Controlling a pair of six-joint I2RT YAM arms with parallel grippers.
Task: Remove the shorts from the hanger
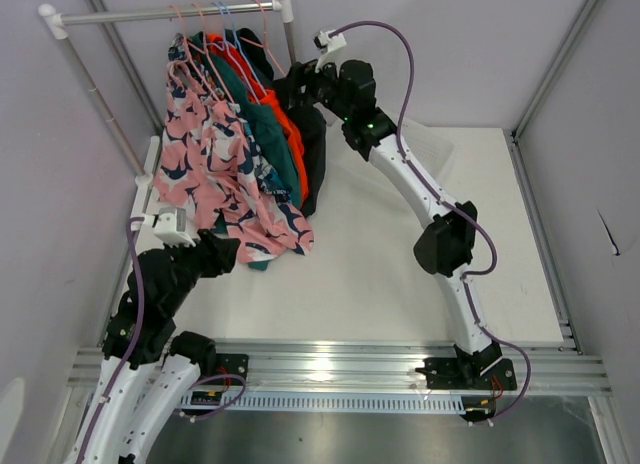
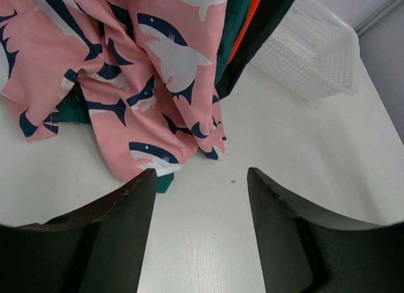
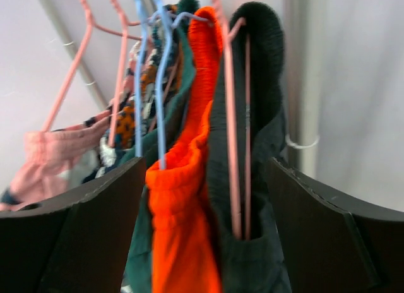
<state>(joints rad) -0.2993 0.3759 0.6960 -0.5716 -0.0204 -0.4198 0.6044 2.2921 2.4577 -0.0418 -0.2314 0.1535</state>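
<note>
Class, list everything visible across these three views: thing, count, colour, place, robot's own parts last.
pink shark-print shorts: one, pink with navy and white, left of the row
navy printed shorts: one, navy with orange, behind the pink pair
teal shorts: one, teal green, mid-row
orange shorts: one, bright orange, beside the black pair
black shorts: one, black, right end of row
hangers: several, pink and blue, on the rail
rail: one, silver, far left corner
basket: one, white, on the table
table: one, white, below the rail
left gripper: one, black, open, near the pink hem
right gripper: one, black, open, facing the orange and black pairs
</note>
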